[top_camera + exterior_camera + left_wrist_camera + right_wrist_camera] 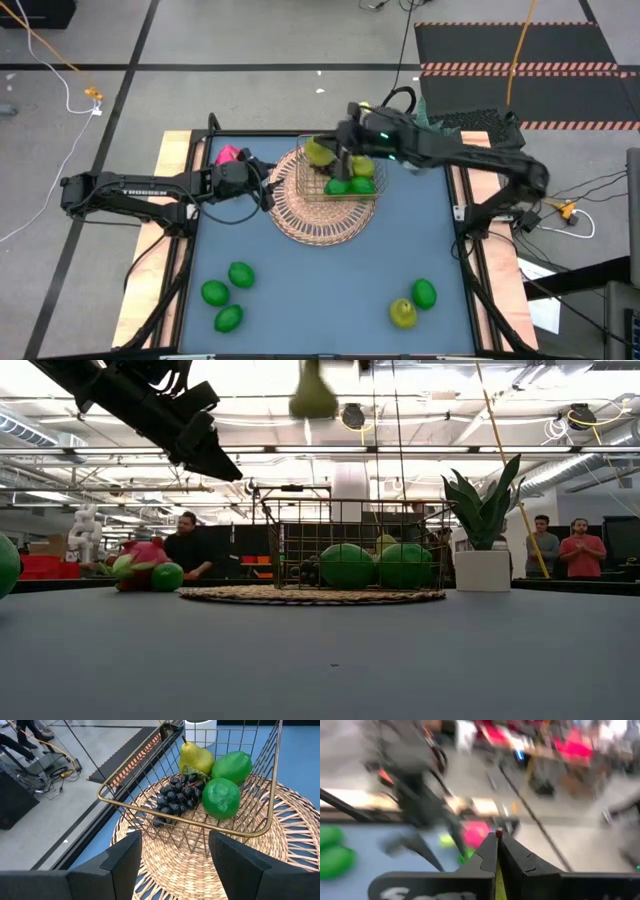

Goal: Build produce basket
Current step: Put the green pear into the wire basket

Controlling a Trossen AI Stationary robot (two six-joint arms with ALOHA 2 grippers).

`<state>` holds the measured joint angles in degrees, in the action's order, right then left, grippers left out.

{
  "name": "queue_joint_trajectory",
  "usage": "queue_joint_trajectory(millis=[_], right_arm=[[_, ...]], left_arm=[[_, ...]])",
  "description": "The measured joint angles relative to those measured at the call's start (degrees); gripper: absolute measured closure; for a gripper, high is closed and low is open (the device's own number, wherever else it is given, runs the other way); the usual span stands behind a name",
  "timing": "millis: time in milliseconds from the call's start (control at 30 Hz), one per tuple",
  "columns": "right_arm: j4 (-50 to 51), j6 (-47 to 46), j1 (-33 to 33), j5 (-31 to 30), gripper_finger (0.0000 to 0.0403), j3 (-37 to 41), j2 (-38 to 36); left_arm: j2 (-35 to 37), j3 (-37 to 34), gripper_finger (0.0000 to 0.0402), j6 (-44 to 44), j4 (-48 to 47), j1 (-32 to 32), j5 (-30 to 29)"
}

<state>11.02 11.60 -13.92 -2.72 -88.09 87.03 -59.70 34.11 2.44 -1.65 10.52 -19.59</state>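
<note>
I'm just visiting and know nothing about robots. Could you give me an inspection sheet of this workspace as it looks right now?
Surface: blue table, with a round wicker mat at its centre.
Job's things: the wire basket on the mat holds a grape bunch, a basket pear and two basket limes. Loose limes and a loose pear lie at the front, and a dragon fruit at the back.
Clutter: potted plant at the table's back.
Claws: left claw open and empty, at the mat's edge; right claw shut on a hanging pear above the basket.
Cables: orange cable on the floor.
Surroundings: people behind the table.
</note>
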Motion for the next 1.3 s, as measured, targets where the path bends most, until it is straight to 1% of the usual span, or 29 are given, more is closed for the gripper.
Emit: queue_joint_trajectory(millis=[67, 100, 200, 233, 367, 467, 633, 867, 1100, 1167, 1300], right_arm=[[0.3, -0.6, -1.9, -2.8, 0.0403, 1.7, 2.3], [0.1, -1.4, -2.8, -3.0, 0.0403, 2.6, 3.3], [-3.6, -5.2, -4.7, -1.4, 0.0403, 5.4, 5.9], [-4.5, -6.2, -5.2, -0.3, 0.0403, 6.4, 6.8], [-8.0, -9.7, -6.1, 7.0, 0.0403, 9.2, 10.3], [-10.4, -11.0, -6.2, 10.2, 0.0403, 9.6, 12.1], [-9.5, -9.2, -5.1, 10.3, 0.0403, 9.9, 16.2], [-11.6, -9.0, -3.9, 10.1, 0.0403, 9.8, 19.6], [-12.1, -9.0, -3.4, 9.3, 0.0402, 9.9, 19.8], [-13.5, -9.3, -3.3, 8.3, 0.0397, 10.9, 19.8], [-14.2, -9.6, -3.6, 8.3, 0.0383, 12.8, 19.8]], left_arm=[[0.0, 0.0, 0.0170, 0.0, -0.1, 0.0, 0.0], [0.0, 0.0, 0.0170, -0.1, -0.2, -0.1, 0.0], [0.0, 0.0, 0.0170, 0.1, -0.5, 0.0, 0.0], [0.0, 0.0, 0.0170, 0.1, -0.6, 0.0, 0.0], [0.0, 0.0, 0.0170, 0.4, -1.1, 0.0, 0.0], [0.0, 0.0, 0.0170, 1.0, -1.2, 0.0, 0.0], [0.0, 0.0, 0.0170, 0.9, -1.2, 0.2, 0.0], [0.0, 0.0, 0.0170, 0.2, -1.3, 0.4, 0.0], [0.0, 0.0, 0.0170, 0.1, -2.3, 0.4, 0.0], [0.0, 0.0, 0.0170, 0.0, -2.7, 0.4, 0.0], [0.0, 0.0, 0.0170, -0.1, -2.9, 0.4, 0.0]])
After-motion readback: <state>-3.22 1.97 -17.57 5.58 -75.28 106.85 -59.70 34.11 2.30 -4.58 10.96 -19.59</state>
